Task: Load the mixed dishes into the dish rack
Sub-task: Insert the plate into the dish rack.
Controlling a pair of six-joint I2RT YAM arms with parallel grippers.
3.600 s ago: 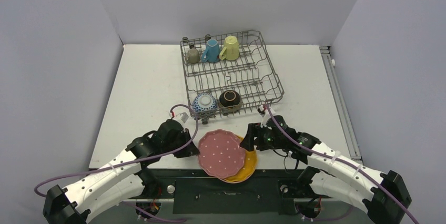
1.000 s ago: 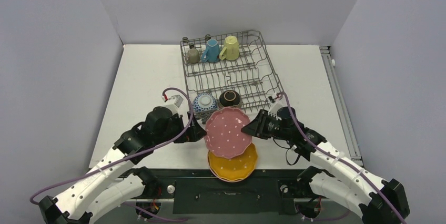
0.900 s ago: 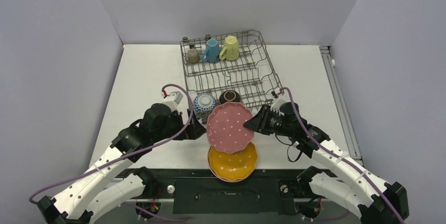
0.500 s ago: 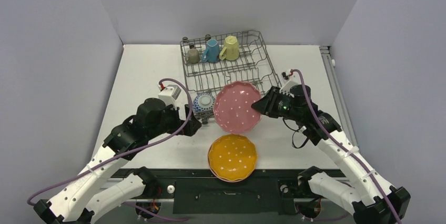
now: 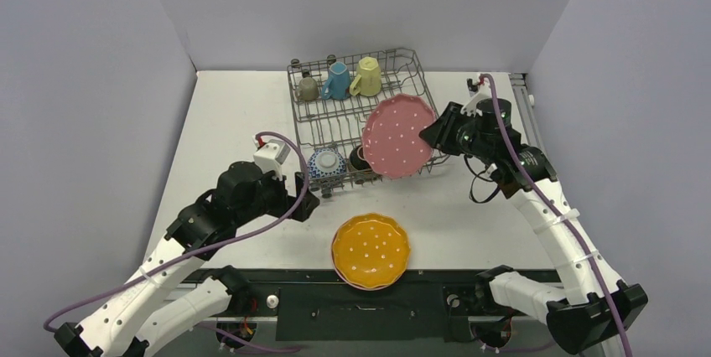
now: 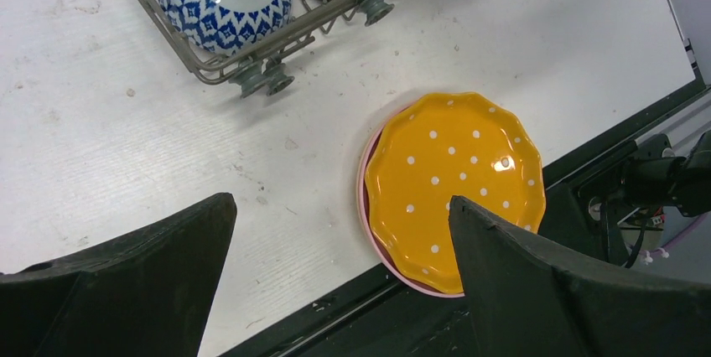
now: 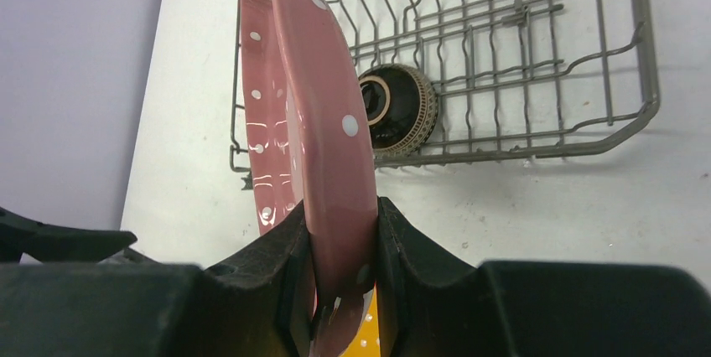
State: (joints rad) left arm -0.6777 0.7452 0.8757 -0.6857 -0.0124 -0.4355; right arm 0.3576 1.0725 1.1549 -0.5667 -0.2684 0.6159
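At near edge of surface, orange plate stacked on another. Beyond, left gripper spread wide, holding nothing. Farther, right gripper clamped on rim of pink plate, tilted over dish rack; bowls at near end, mugs at far end.

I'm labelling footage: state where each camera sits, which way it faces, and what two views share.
Top external: above and behind, looking down on table, dish rack, left arm, right arm.
Left wrist: on the left arm, facing down at the orange plate; the open left tool frames the view.
Right wrist: on the right arm, looking along the pink plate clamped in the right tool, toward the rack.
Shared: both wrist views show the dark brown bowl.
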